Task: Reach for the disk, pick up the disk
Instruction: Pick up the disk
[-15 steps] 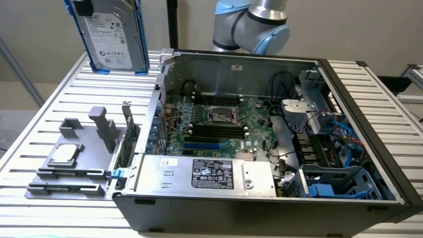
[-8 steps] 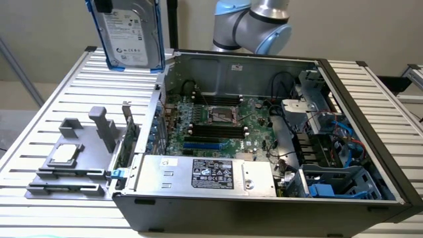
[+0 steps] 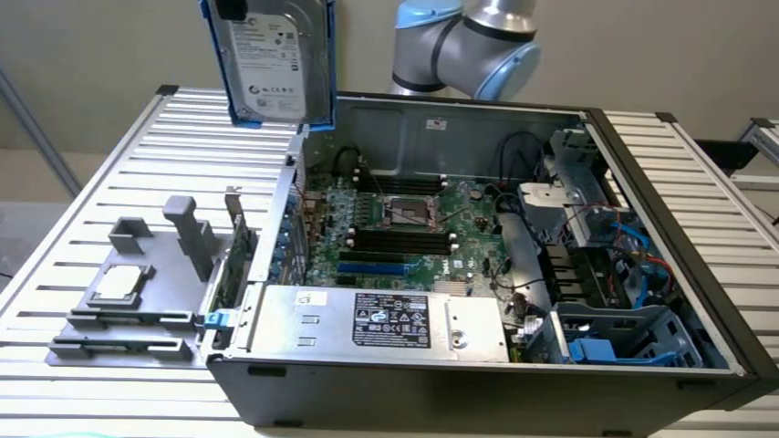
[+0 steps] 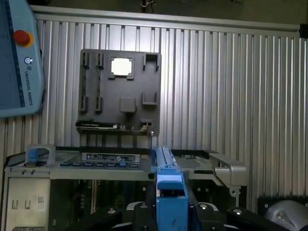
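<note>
- End effector (image 4: 171, 217) pinching disk (image 3: 275, 60) by edge of its blue caddy frame.
- Hangs upright in air, label toward exterior cam, over back corner of open PC case (image 3: 681, 173), at exterior view's left.
- Could slip out thru flex in plastic frame; would likely land on case rim or motherboard (image 3: 402, 219).
- Could clip case wall w/ low hanging edge and twist in grip.
- Grey fixture (image 3: 134, 292) on worktop (image 3: 73, 164) well apart, so prob. no hazard.

Blue-framed disk (image 3: 273, 59) upright, aloft
</note>
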Robot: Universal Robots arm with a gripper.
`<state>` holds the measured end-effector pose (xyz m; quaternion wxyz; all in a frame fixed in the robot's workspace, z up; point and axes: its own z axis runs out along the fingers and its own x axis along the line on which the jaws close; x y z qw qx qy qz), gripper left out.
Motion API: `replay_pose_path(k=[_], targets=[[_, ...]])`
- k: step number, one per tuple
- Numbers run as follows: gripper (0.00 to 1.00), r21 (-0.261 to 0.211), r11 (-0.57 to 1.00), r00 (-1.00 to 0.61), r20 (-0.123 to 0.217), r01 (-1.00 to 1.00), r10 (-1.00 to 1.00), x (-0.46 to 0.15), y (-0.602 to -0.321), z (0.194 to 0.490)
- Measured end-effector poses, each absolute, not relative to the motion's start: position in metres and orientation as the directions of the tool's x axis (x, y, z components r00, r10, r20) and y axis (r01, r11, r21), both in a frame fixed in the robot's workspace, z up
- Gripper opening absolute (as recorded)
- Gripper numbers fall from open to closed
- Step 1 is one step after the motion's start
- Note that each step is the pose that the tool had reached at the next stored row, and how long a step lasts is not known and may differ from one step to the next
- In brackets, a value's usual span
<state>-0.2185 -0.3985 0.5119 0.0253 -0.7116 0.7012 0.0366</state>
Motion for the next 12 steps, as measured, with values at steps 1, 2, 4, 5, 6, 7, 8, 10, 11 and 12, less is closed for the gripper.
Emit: replay_pose_path(k=[1, 2, 4, 5, 6, 7, 8, 10, 11, 12], targets=[[0.33, 0.015, -0.016, 0.014, -0.088, -1.0, -0.996, -0.214, -0.399, 0.512], [0.33, 0.016, -0.016, 0.014, -0.088, -1.0, -0.996, -0.209, -0.4, 0.513], [0.33, 0.016, -0.016, 0.014, -0.089, -1.0, -0.996, -0.2, -0.402, 0.513], [0.33, 0.016, -0.016, 0.014, -0.089, -1.0, -0.996, -0.196, -0.403, 0.514], [0.33, 0.016, -0.016, 0.014, -0.089, -1.0, -0.996, -0.191, -0.404, 0.514], [0.33, 0.016, -0.016, 0.014, -0.089, -1.0, -0.996, -0.187, -0.405, 0.514], [0.33, 0.016, -0.016, 0.014, -0.089, -1.0, -0.996, -0.182, -0.407, 0.514], [0.33, 0.017, -0.016, 0.014, -0.09, -1.0, -0.996, -0.173, -0.409, 0.515], [0.33, 0.017, -0.016, 0.014, -0.09, -1.0, -0.996, -0.168, -0.41, 0.515], [0.33, 0.017, -0.016, 0.014, -0.09, -1.0, -0.996, -0.164, -0.411, 0.515]])
